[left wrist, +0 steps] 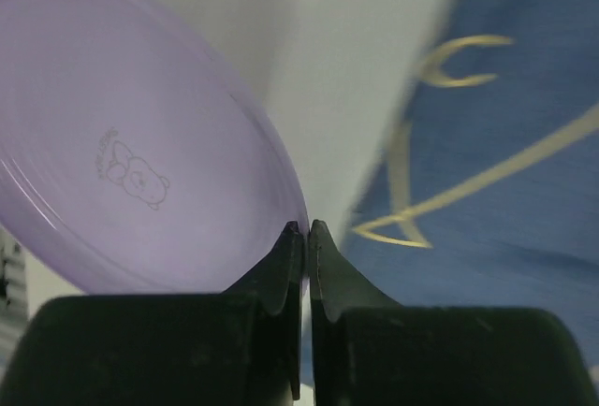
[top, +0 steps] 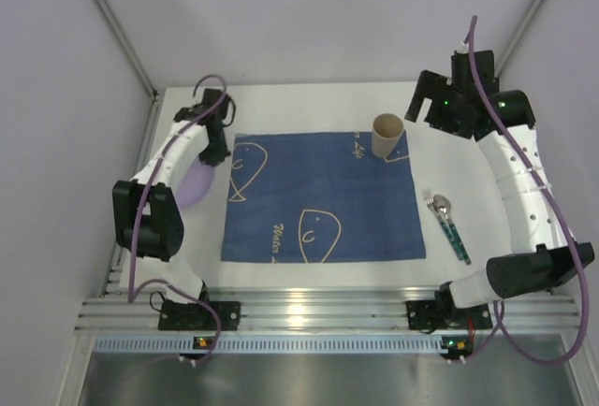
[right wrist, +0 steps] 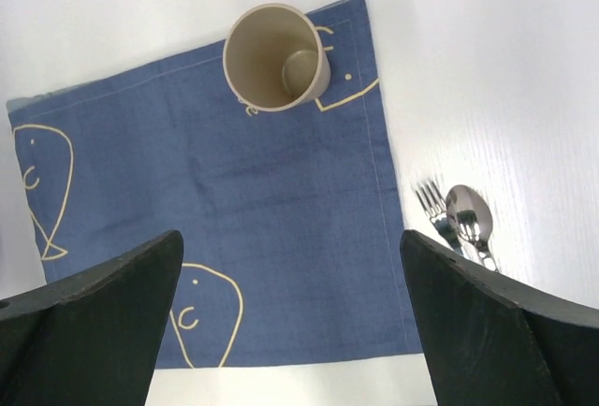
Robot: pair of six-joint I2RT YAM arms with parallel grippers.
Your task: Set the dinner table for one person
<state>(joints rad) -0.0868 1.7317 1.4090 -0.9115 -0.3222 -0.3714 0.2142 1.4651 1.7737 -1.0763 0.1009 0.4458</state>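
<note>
The white dinner table (top: 309,107) carries a blue placemat (top: 323,195) with line drawings. A beige cup (top: 387,135) stands upright on the mat's far right corner. A fork and spoon (top: 445,221) lie side by side on the table right of the mat. A purple plate (top: 194,186) sits left of the mat, partly under the left arm. My left gripper (top: 213,156) is shut on the plate's rim (left wrist: 298,228), and the plate (left wrist: 122,144) looks tilted. My right gripper (top: 430,107) is open and empty, held high above the mat (right wrist: 215,200) and cup (right wrist: 276,58).
A silver aluminium rail (top: 328,312) runs along the table's near edge, where both arm bases stand. Grey walls enclose the table at the left, back and right. In the right wrist view, the fork (right wrist: 435,205) and spoon (right wrist: 468,214) lie just off the mat's right edge.
</note>
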